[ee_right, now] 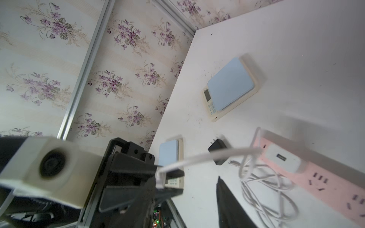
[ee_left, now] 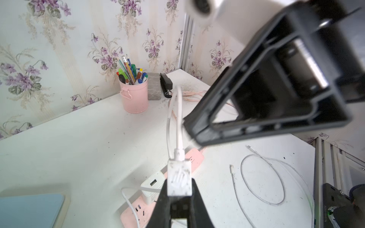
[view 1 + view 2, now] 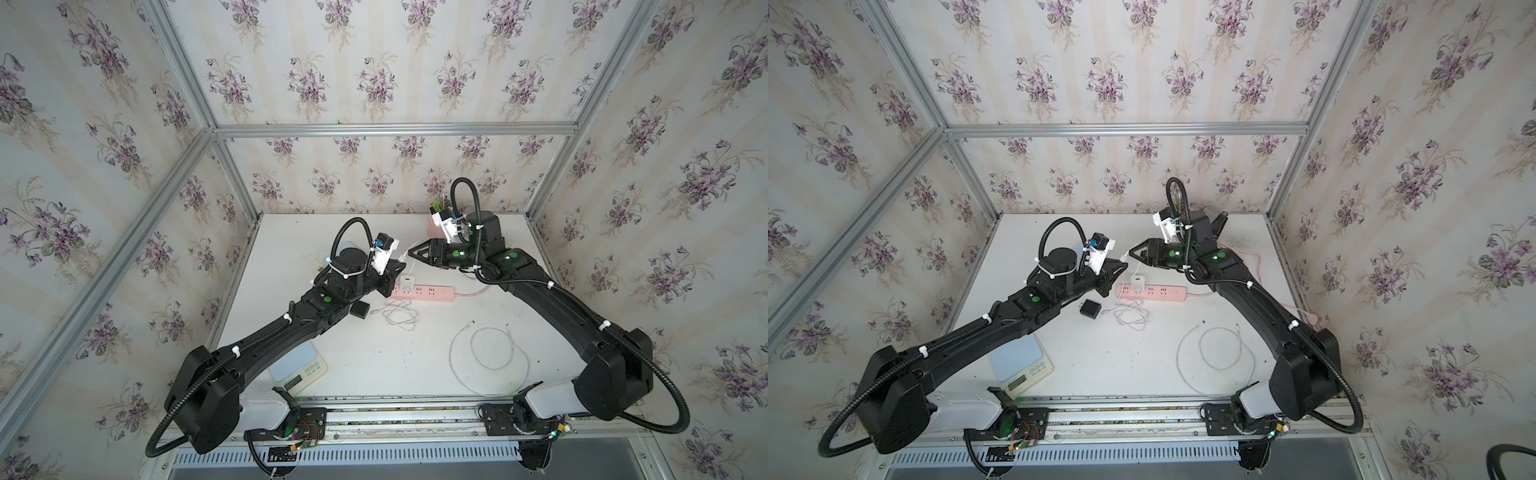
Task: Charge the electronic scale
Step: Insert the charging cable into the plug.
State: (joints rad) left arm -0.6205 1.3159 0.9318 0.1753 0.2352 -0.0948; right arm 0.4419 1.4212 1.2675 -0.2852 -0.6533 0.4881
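A: Left gripper [image 2: 179,188] clamped on the plug [image 2: 179,175]. Right gripper [image 3: 411,252] hangs well above the strip [image 3: 419,293], jaws apart, cable [image 2: 178,118] running right by it.

B: Scale [image 3: 299,368] sits well clear of the strip, under the left arm. The risk is that the cable snags the right gripper and twists the plug off-line for the charger [image 3: 405,286].

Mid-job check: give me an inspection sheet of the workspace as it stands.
Surface: white table, speckled.
Job's things: scale at front edge, no cable attached; charger in pink strip, port empty.
Clutter: black adapter, pen cup, stapler, grey block.
Claws: left claw shut on plug; right claw open beside the cable.
Cables: held cable trails to tangle by strip; spare cable looped loose.
Surroundings: floral walls, metal frame.
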